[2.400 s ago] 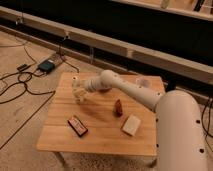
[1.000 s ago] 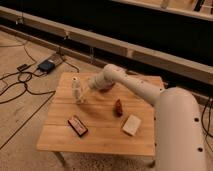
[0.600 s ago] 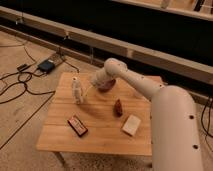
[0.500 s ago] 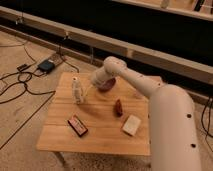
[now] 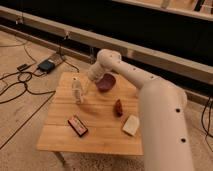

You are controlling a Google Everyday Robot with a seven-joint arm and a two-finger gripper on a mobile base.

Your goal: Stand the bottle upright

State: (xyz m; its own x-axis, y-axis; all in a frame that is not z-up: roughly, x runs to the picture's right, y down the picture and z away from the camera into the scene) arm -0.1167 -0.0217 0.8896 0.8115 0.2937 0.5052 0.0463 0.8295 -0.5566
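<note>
Already the bottle [image 5: 77, 91] stood upright on the left part of the tabletop [image 5: 100, 135], apart from the bowl [image 5: 106, 82], the box [image 5: 77, 125] and the small dark object [image 5: 118, 107]. The end effector [image 5: 88, 82] was just beside the bottle, on its right and a little above; whether it was wide or narrow, I cannot tell. In my judgement the step in hand was the release or retreat. The next move called for a slow withdrawal, without touching the bottle.

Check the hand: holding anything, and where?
Holding nothing. The hand is beside the upright bottle, to its right, near its upper part; contact isn't visible.
</note>
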